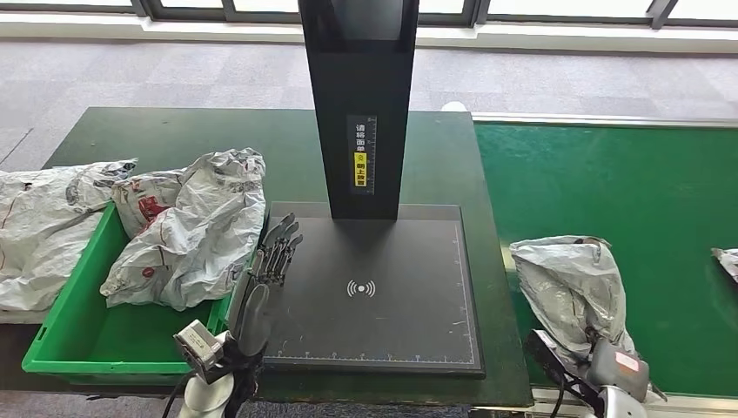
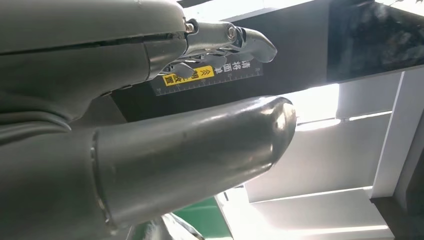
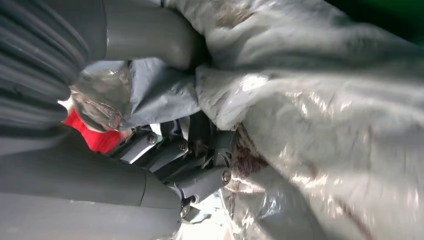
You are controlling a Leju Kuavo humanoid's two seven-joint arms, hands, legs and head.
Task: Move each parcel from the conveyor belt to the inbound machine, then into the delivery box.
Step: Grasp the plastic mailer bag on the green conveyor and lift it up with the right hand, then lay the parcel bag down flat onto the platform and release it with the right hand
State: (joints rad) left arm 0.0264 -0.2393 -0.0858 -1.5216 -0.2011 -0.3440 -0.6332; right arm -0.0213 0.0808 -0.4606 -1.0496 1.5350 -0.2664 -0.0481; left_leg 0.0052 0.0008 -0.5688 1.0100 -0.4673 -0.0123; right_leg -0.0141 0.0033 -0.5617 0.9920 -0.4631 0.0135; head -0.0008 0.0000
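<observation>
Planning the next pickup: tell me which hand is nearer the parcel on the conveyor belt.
Right. The right hand grips that parcel at its near end, fingers dug into the wrapping. The left hand hangs across the black scanner plate, beside the green bin.

The conveyor belt (image 1: 609, 174) is bright green. The parcel (image 1: 570, 283) on it is crinkled silver-grey plastic with faint dark red-brown print. The delivery box (image 1: 65, 335) is bright green, holding silver-grey bags (image 1: 191, 231) with red markings. The inbound machine (image 1: 374, 287) is black, with a white wireless symbol, white ruler ticks and a yellow label (image 1: 359, 168) on its post. The counter (image 1: 174, 135) is dark green.
</observation>
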